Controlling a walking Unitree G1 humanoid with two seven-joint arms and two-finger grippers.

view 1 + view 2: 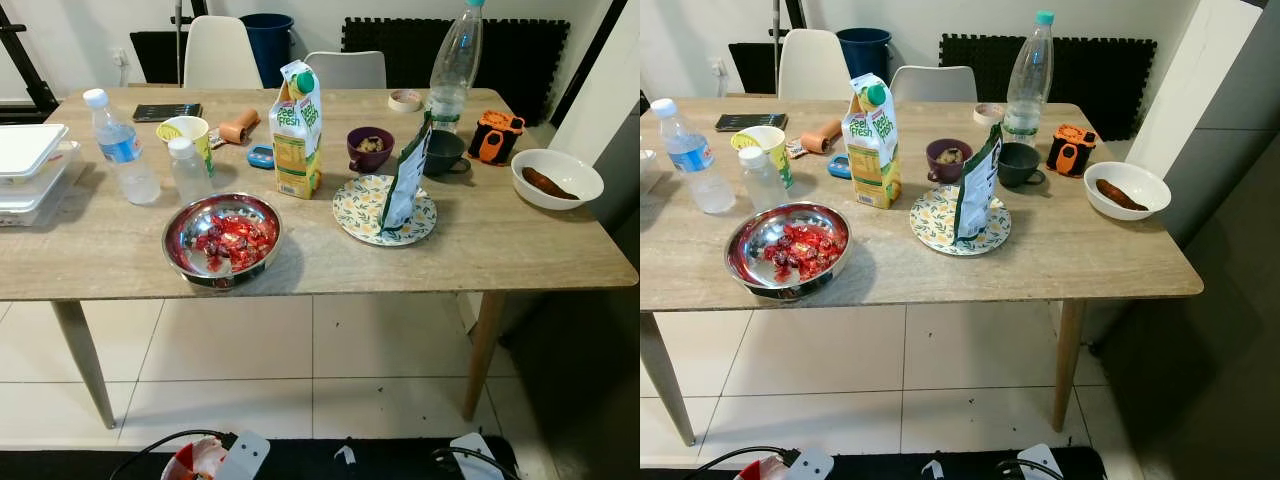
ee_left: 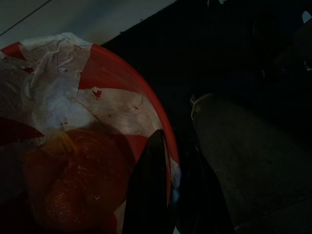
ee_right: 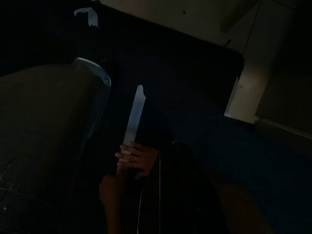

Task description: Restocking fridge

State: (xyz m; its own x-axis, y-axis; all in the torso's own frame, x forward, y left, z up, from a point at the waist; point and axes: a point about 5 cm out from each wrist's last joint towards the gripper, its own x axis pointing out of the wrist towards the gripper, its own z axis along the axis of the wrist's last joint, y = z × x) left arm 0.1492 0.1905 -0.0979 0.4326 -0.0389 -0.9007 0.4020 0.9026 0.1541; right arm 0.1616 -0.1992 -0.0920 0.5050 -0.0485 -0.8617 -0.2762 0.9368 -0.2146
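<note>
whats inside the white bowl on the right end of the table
The white bowl holds one long brown piece of food, lying across the bottom. What it is exactly cannot be told, and anything beneath it is covered.

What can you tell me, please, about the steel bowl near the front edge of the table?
The steel bowl is round, shiny metal with a rolled rim, mirroring its surroundings. It sits upright on the wooden table near the front edge, in front of the small clear bottle and left of the floral plate, touching neither. Red glossy food pieces lie in its middle.
</note>
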